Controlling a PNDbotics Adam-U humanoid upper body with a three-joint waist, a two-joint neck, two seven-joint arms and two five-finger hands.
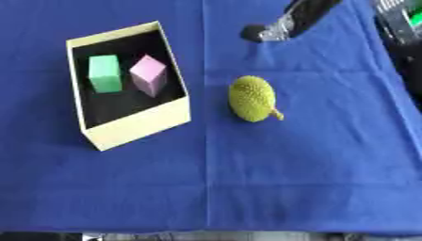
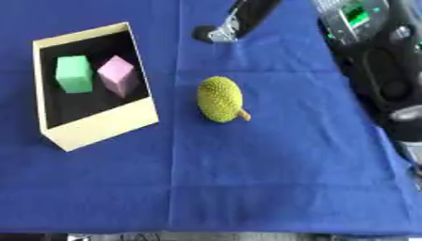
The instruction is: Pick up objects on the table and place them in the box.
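A yellow-green bumpy fruit [image 1: 252,99] with a short stem lies on the blue cloth, just right of the box. The cream cardboard box [image 1: 140,124] stands open at the left, dark inside. It holds a green block [image 1: 105,73] and a pink block [image 1: 149,75] side by side. My right hand [image 1: 268,32], black and silver, comes in from the top edge and hangs over the cloth behind the fruit, apart from it. It holds nothing that I can see. My left hand shows in neither view.
The blue cloth [image 1: 288,179] covers the table down to its near edge. My dark right arm with a green lit panel reaches in along the right side.
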